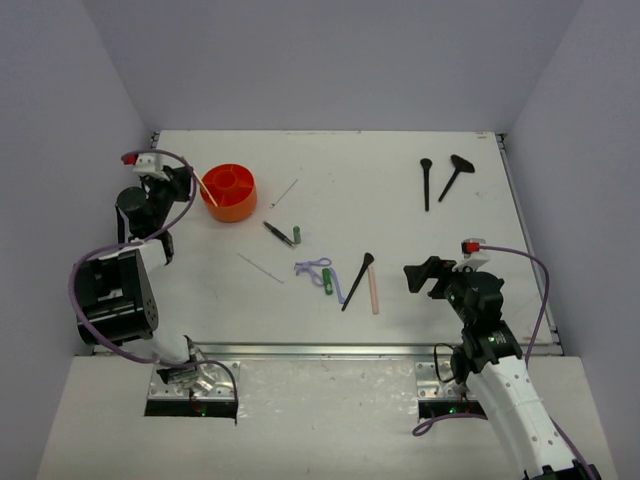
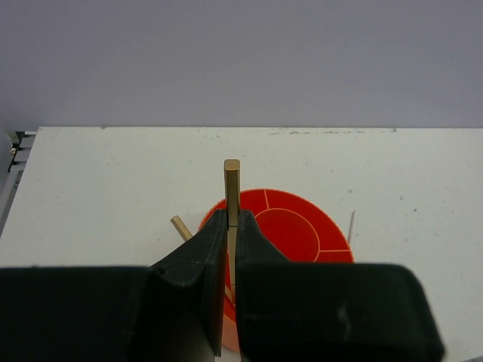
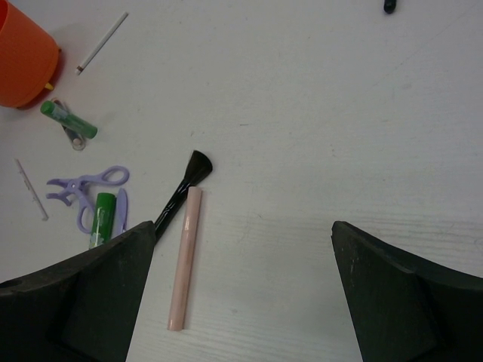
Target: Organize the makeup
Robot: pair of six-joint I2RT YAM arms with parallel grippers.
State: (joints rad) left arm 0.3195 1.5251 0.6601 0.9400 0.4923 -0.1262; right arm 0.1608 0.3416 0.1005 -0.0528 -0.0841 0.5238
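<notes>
Top: left gripper (image 1: 192,185) at orange tub (image 1: 236,210) left rim, pinched on tan stick (image 1: 209,188); left wrist: stick upright over tub, likely light, stiff, slippery; right wrist: right gripper (image 3: 243,230) wide, empty, pink stick (image 3: 185,256) well right of tub, grab mid-shaft.

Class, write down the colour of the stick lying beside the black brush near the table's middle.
The stick is pale pink; it shows best in the right wrist view.
</notes>
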